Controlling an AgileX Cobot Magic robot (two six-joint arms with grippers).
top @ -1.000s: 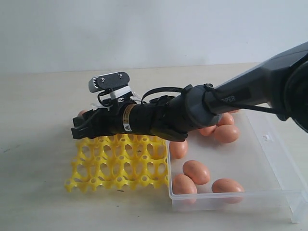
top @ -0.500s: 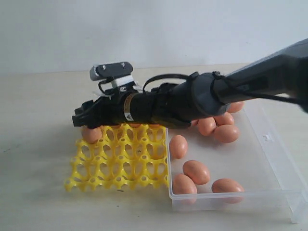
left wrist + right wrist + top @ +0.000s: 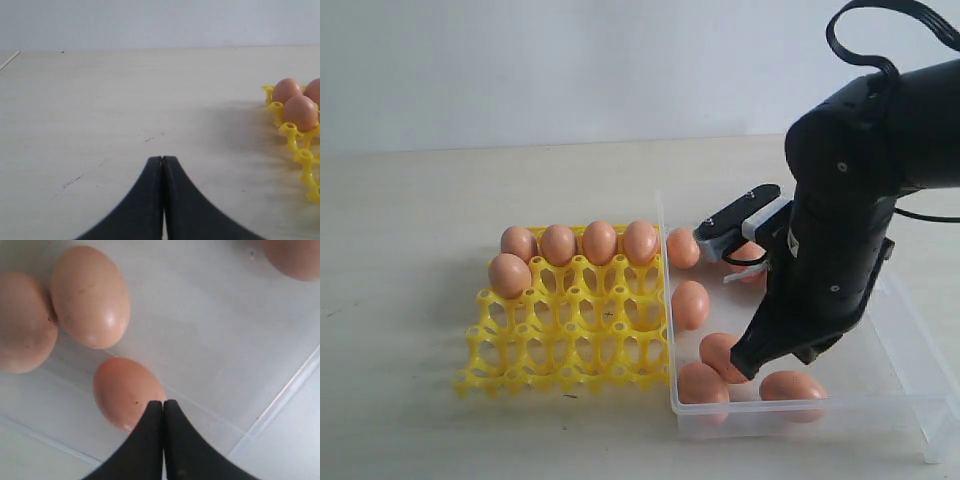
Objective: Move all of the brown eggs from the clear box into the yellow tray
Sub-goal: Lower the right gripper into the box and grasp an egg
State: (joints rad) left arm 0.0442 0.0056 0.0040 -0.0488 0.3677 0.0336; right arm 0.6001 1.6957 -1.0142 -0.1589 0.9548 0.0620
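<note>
Brown eggs (image 3: 599, 241) are split between two places. Five sit in the yellow tray (image 3: 570, 340): four fill its far row, and one is in the leftmost cup of the next row. The rest of the cups are bare lattice.

The other eggs lie loose in the clear box (image 3: 840, 412), which stands just beside the tray on its right, the two edges touching or nearly so. At least six eggs show there. One of them is partly hidden behind the black right arm (image 3: 840, 240), which leans down over the box.

The right claw (image 3: 163, 402) is pressed fully closed, its two fingers meeting at the tips, and it grips nothing. It points down at the box floor, with one egg (image 3: 125, 390) right at its tip; I cannot tell whether it touches that egg. Two more eggs lie close by.

The left claw (image 3: 162, 159) is also closed tight and empty. It is over the bare table (image 3: 100, 100), well apart from the tray, on the side away from the box.
</note>
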